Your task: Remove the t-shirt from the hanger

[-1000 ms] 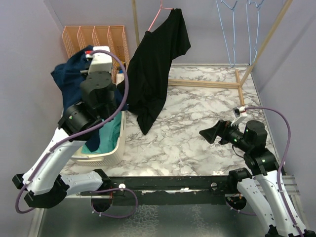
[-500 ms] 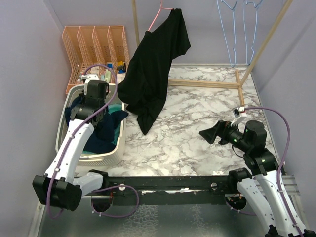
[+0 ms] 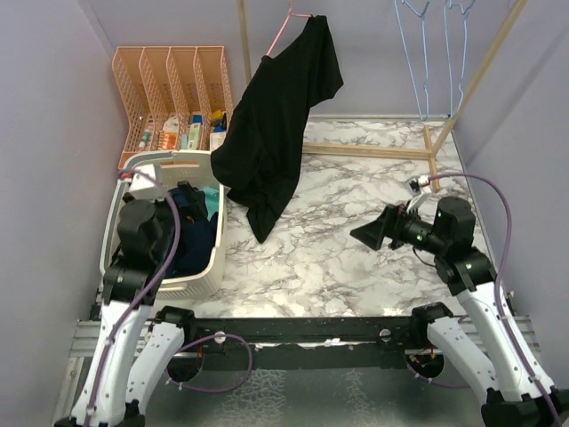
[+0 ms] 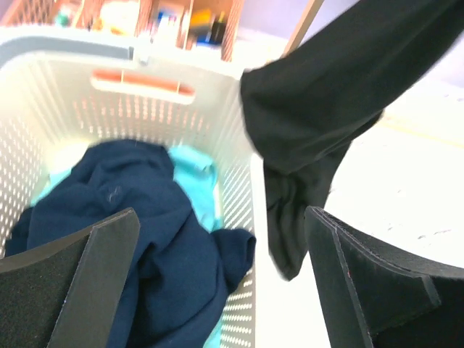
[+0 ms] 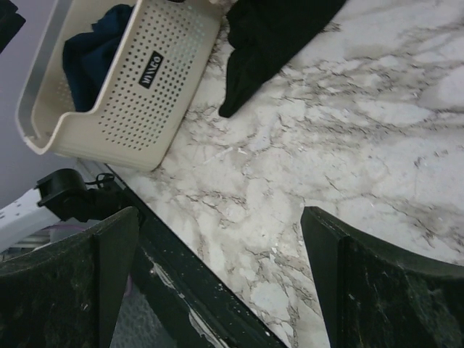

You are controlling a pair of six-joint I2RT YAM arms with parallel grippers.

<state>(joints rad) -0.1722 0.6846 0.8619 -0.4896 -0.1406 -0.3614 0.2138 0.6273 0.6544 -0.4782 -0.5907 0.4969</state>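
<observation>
The black t-shirt (image 3: 276, 133) hangs from a pink hanger (image 3: 283, 31) on the wooden rail at the back, its lower end touching the marble table. It also shows in the left wrist view (image 4: 341, 94) and the right wrist view (image 5: 268, 29). My left gripper (image 4: 225, 290) is open and empty over the near end of the white laundry basket (image 3: 209, 267), short of the shirt. My right gripper (image 3: 369, 236) is open and empty above the table, to the right of the shirt's hem and pointing towards it.
A navy garment (image 4: 138, 232) lies on a teal one (image 4: 192, 177) in the basket. An orange rack (image 3: 169, 80) with bottles stands behind it. Blue hangers (image 3: 418, 53) hang at the back right. A wooden frame (image 3: 373, 149) crosses the table's far side.
My left arm lowered the navy garment into the basket, opened, and drew back to the near edge. My right gripper shifted a little left and forward.
</observation>
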